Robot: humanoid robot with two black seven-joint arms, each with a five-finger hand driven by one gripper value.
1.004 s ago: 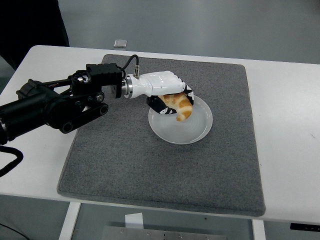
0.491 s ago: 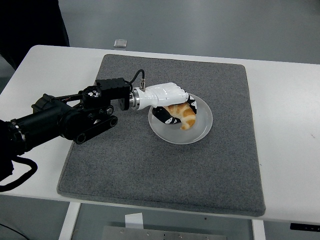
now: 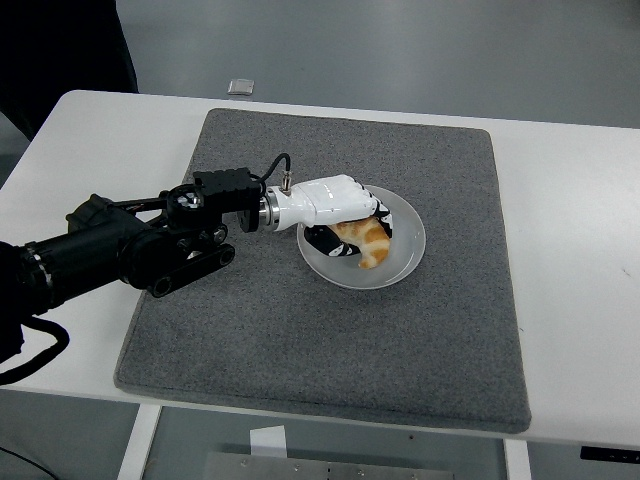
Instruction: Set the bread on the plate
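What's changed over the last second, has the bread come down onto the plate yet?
The left hand has lowered the bread into the plate, and the arm has pushed further in over the mat. The bread now seems to rest on the plate, but the fingers are still curled around it, so it is not released. The plate, the grey mat and the small object at the table's far edge have not moved.
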